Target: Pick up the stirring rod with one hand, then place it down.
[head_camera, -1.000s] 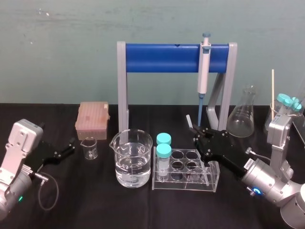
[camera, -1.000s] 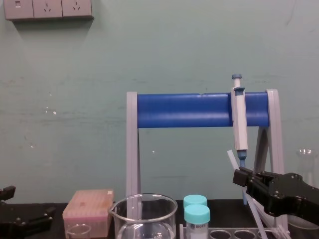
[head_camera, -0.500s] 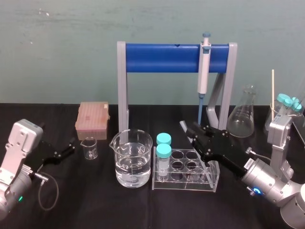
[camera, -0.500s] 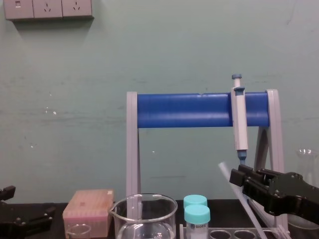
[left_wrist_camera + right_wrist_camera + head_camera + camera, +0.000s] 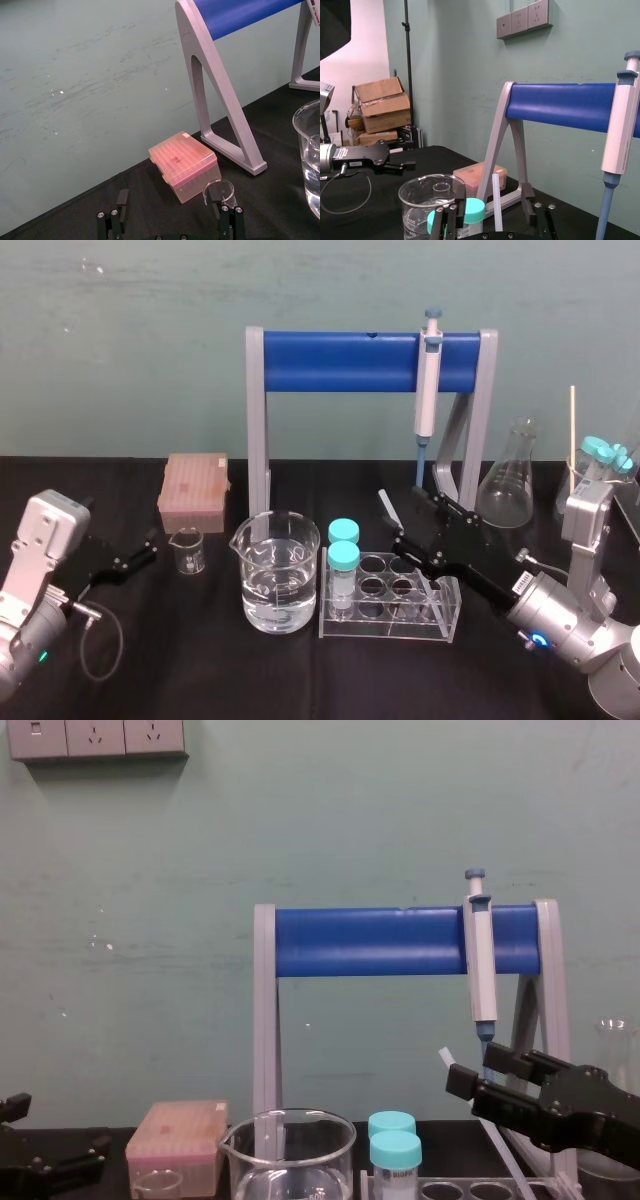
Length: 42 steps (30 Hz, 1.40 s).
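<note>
The stirring rod [image 5: 388, 505] is a thin translucent rod. It leans up and to the left out of the clear tube rack [image 5: 345, 625]; its middle is hidden behind my right gripper. The chest view shows the stirring rod [image 5: 500, 1145] slanting down toward the rack. My right gripper [image 5: 407, 522] stands open around it, above the rack's right end. In the right wrist view the stirring rod [image 5: 496, 200] stands in the gap, apart from both fingers [image 5: 447, 220] of the right gripper [image 5: 492, 216]. My left gripper [image 5: 140, 552] rests open at the table's left, and the left wrist view shows the left gripper [image 5: 170, 222] holding nothing.
A beaker of water [image 5: 280, 575] stands left of the rack, which holds two teal-capped tubes [image 5: 343, 540]. Behind it a pipette [image 5: 427, 380] hangs on the blue stand [image 5: 340, 360]. A pink tip box [image 5: 195, 490] and small beaker [image 5: 187, 548] sit left; a flask [image 5: 508, 475] right.
My right gripper's fingers have spread apart and let go of the stirring rod. The rod's top has tipped lower and to the left. The left arm has not moved.
</note>
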Motion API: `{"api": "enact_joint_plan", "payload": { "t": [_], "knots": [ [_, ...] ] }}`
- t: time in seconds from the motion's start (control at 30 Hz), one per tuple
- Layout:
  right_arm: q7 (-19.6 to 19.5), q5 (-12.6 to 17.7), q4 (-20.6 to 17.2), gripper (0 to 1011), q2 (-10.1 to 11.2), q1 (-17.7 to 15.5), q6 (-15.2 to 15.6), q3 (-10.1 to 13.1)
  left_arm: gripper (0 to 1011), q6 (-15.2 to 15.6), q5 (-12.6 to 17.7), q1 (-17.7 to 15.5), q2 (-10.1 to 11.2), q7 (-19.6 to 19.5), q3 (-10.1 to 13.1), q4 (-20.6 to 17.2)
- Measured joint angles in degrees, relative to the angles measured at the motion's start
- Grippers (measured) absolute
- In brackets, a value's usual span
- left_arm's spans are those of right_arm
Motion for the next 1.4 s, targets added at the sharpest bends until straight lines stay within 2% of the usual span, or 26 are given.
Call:
{"api": "enact_joint_plan", "payload": {
  "t": [0.07,0.33,0.43,0.53,0.57,0.67,0.7,0.77,0.8,0.87,0.97,1.0,1.03,1.07,1.1,1.13,1.27,1.4],
  "knots": [
    [0.0,0.0,0.0,738,0.0,0.0,0.0,0.0,1000,0.0,0.0,0.0,0.0,0.0,0.0,0.0],
    [0.0,0.0,0.0,984,0.0,0.0,0.0,0.0,1000,0.0,0.0,0.0,0.0,0.0,0.0,0.0],
    [-0.8,-0.6,-0.8,1000,0.1,-0.2,-0.9,0.2,1000,0.0,0.0,0.0,0.0,0.0,0.0,0.0],
    [-4.6,-1.9,-3.3,1002,0.0,-1.3,-2.9,2.1,1000,0.0,0.0,0.0,0.0,0.0,0.0,0.0],
    [-4.6,-1.9,-3.3,1002,0.0,-1.3,-2.9,2.1,1000,0.0,0.0,0.0,0.0,0.0,0.0,0.0],
    [-10.8,-4.2,-6.4,1002,-0.1,-3.2,-3.0,4.7,1000,0.0,0.0,0.0,0.0,0.0,0.0,0.0],
    [-10.8,-4.2,-6.4,1002,-0.1,-3.2,-3.0,4.7,1000,0.0,0.0,0.0,0.0,0.0,0.0,0.0],
    [-16.1,-5.2,-8.9,1002,0.0,-5.1,0.7,6.9,1000,0.0,0.0,0.0,0.0,0.0,0.0,0.0],
    [-16.1,-5.2,-8.9,1000,0.0,-5.1,0.7,6.9,1000,0.0,0.0,0.0,0.0,0.0,0.0,0.0],
    [-20.7,-5.8,-10.8,1002,0.2,-7.1,6.3,8.4,1000,0.0,0.0,0.0,0.0,0.0,0.0,0.0],
    [-23.9,-6.5,-12.1,1002,0.6,-8.5,10.8,9.3,1000,0.0,0.0,0.0,0.0,0.0,0.0,0.0],
    [-25.9,-6.9,-12.9,1002,0.9,-9.5,14.5,9.8,1000,0.0,0.0,0.0,0.0,0.0,0.0,0.0],
    [-26.9,-7.0,-13.2,1002,1.0,-9.9,16.3,10.0,1000,0.0,0.0,0.0,0.0,0.0,0.0,0.0],
    [-28.3,-7.2,-13.6,1002,1.2,-10.5,19.8,10.4,1000,0.0,0.0,0.0,0.0,0.0,0.0,0.0],
    [-28.9,-7.2,-13.8,1002,1.2,-10.8,21.1,10.6,1000,0.0,0.0,0.0,0.0,0.0,0.0,0.0],
    [-30.0,-7.3,-13.9,1002,1.1,-11.0,23.9,10.8,1000,0.0,0.0,0.0,0.0,0.0,0.0,0.0],
    [-30.5,-7.3,-13.7,1002,0.7,-11.1,26.1,11.2,1000,0.0,0.0,0.0,0.0,0.0,0.0,0.0],
    [-30.6,-7.3,-13.7,1002,0.7,-11.1,26.1,11.2,1000,0.0,0.0,0.0,0.0,0.0,0.0,0.0]
  ]
}}
